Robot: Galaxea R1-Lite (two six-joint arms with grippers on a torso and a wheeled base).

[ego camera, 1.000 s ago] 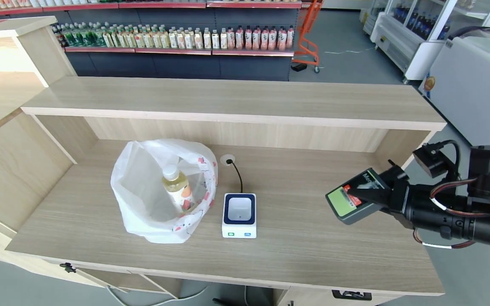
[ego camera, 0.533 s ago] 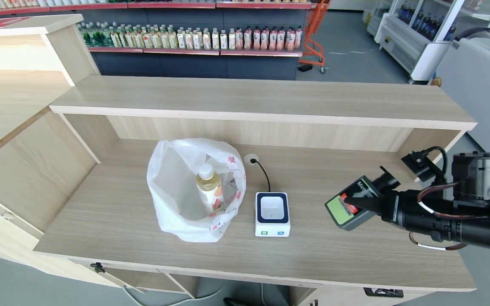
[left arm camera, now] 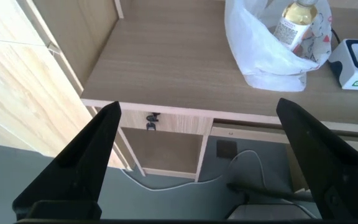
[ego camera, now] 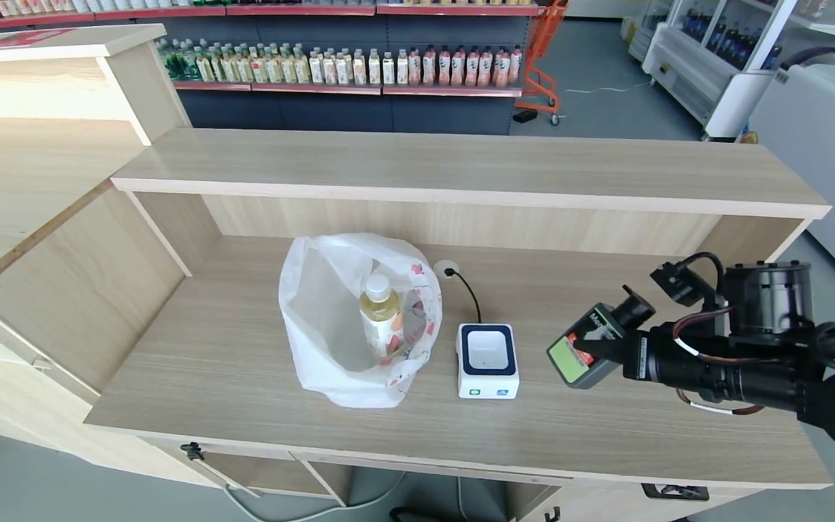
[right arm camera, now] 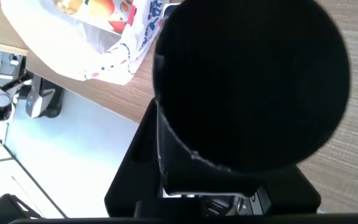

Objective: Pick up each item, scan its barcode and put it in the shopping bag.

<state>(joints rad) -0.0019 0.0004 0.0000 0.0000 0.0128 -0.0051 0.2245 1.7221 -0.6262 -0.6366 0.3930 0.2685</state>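
My right gripper (ego camera: pixel 604 348) is shut on a dark container (ego camera: pixel 578 352) with a green and red label, held above the counter just right of the white scanner (ego camera: pixel 488 360). In the right wrist view the container's dark round end (right arm camera: pixel 247 81) hides the fingers. A white shopping bag (ego camera: pixel 338 319) stands open left of the scanner with a yellow drink bottle (ego camera: pixel 381 319) upright inside. My left gripper (left arm camera: pixel 197 155) hangs open with nothing in it, higher than and in front of the counter's front edge, with the bag (left arm camera: pixel 260 50) and the scanner (left arm camera: pixel 356 65) farther off.
The wooden counter (ego camera: pixel 243 377) has a raised ledge (ego camera: pixel 461 167) along its back and a side wall on the left. The scanner's black cable (ego camera: pixel 468 290) runs to a hole behind it. Bare counter lies right of the scanner, under the held container.
The head camera has shifted, so the counter sits further right in the picture. My right gripper has carried the container leftwards, closer to the scanner.
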